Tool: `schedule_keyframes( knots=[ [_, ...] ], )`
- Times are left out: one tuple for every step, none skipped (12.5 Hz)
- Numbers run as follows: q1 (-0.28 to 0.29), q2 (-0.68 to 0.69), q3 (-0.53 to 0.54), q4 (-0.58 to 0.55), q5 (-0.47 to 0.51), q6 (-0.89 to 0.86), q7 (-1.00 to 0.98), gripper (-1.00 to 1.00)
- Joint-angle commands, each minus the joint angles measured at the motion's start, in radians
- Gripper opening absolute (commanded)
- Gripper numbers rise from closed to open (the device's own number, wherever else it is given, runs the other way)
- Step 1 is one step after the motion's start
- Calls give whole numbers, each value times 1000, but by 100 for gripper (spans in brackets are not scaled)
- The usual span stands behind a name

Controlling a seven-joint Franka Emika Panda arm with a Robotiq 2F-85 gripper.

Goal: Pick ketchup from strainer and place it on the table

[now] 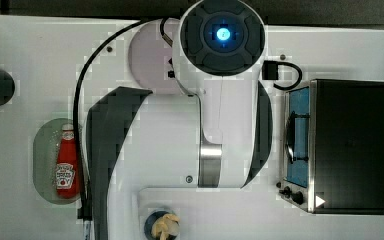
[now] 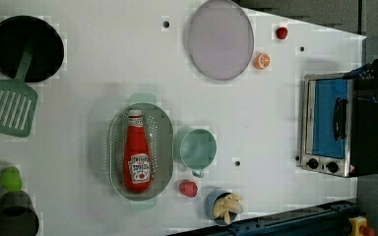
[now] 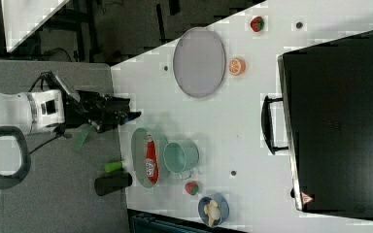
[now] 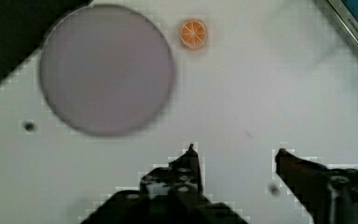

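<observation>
Jaws apart, the gripper (image 4: 235, 154) hangs above bare table (image 4: 242, 93), seemingly well above it, beside the plate (image 4: 106, 70); the ketchup (image 2: 138, 152) lies in the strainer (image 2: 165, 142).

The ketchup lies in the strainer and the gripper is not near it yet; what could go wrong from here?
1. The ketchup lies flat and nearly fills the strainer, so the open gripper may catch the strainer's wall and lift or drag it.
2. The green bowl and a strawberry sit close beside the strainer; a wide approach could knock them.
3. The round bottle may slip from a grasp.
</observation>
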Motion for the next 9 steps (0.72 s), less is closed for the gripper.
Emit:
schedule_keyframes(
  knots=[
    [-112, -231, 61, -64, 25, -171, 81, 58],
    [-109, -228, 71, -64, 25, -170, 81, 79],
    [-104, -222, 86, -64, 26, -171, 81, 100],
    [-97, -214, 109, -64, 27, -170, 81, 100],
    [-90, -206, 139, -64, 27, -169, 81, 100],
    [-82, -196, 176, -64, 27, -166, 81, 100],
    [-74, -188, 218, -64, 27, -159, 81, 100],
    [-68, -179, 264, -64, 27, -149, 81, 100],
    [-61, -170, 314, -64, 27, -140, 81, 100]
  ],
)
